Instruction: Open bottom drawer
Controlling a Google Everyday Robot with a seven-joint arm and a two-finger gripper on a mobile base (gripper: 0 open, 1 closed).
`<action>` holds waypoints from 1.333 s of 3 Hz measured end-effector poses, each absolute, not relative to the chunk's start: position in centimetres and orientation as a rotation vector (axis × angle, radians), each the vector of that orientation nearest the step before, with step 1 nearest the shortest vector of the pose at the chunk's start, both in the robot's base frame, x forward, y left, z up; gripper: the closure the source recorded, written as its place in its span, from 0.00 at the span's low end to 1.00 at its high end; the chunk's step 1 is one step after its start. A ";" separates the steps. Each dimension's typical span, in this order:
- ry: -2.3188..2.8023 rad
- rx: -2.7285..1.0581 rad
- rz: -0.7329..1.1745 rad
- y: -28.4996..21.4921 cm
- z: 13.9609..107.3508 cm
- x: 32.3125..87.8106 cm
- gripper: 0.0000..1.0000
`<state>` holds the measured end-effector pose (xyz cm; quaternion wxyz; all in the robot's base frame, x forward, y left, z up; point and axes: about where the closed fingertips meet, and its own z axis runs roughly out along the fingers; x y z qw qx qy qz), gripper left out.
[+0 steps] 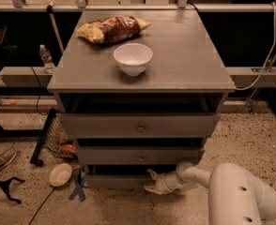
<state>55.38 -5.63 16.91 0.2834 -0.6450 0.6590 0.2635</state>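
Note:
The grey wooden cabinet (142,64) stands in the middle with three drawers. The bottom drawer (114,180) is the lowest, narrowest front, just above the floor; its centre knob is hidden behind my gripper. My gripper (151,182) reaches in from the lower right on the white arm (222,191), right at the middle of the bottom drawer's front. Two pale fingers (153,175) stand apart, one above and one below the knob's place.
A white bowl (133,58) and a chip bag (112,29) lie on the cabinet top. The top drawer (139,124) and middle drawer (139,155) stick out slightly. A small bowl (60,174), a blue ribbon (77,186), a shoe (1,161) and a water bottle (46,58) are at the left.

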 end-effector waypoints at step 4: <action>1.764 -1.727 0.707 -5.6 17.5 55.3 1.00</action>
